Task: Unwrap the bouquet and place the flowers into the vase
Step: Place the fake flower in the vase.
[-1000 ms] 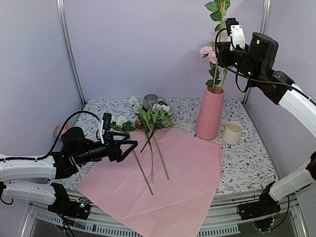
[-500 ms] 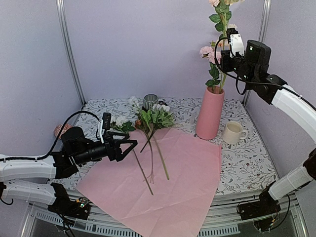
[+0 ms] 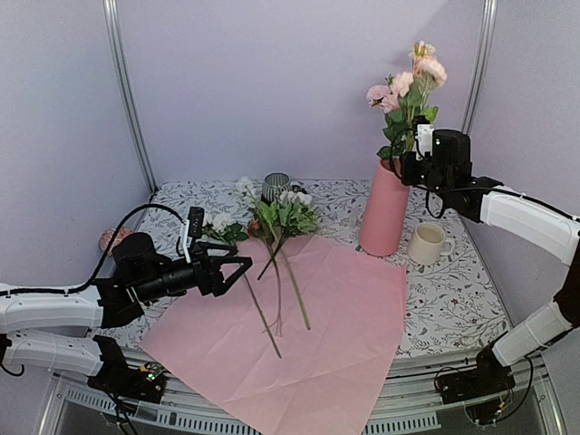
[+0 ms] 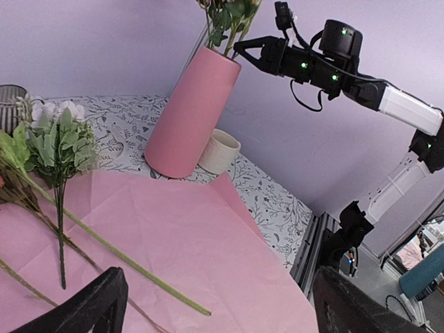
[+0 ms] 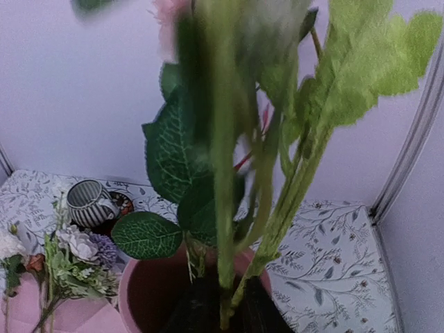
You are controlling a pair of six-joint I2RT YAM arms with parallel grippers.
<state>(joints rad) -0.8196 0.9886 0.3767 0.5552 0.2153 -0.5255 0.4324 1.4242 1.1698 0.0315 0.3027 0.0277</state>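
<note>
The pink vase (image 3: 385,213) stands at the back right, and a bunch of pink and peach flowers (image 3: 408,91) rises from its mouth. My right gripper (image 3: 405,168) sits at the vase's rim. In the right wrist view its dark fingers (image 5: 201,305) are opening to let go of the green stems (image 5: 225,208) just above the vase (image 5: 139,277). The bouquet is undone: the pink paper (image 3: 299,335) lies flat, with several loose flowers (image 3: 281,217) on its far edge. My left gripper (image 3: 240,272) hovers open over the paper's left side, holding nothing (image 4: 218,295).
A cream cup (image 3: 428,243) stands right of the vase. A striped mug (image 3: 275,186) sits at the back behind the loose flowers. A small pink object (image 3: 113,238) lies at the table's left edge. Metal posts (image 3: 127,91) frame the back corners.
My right gripper has come down to the vase's rim with the stems, so the flower heads stand much lower. The left arm has not moved.
</note>
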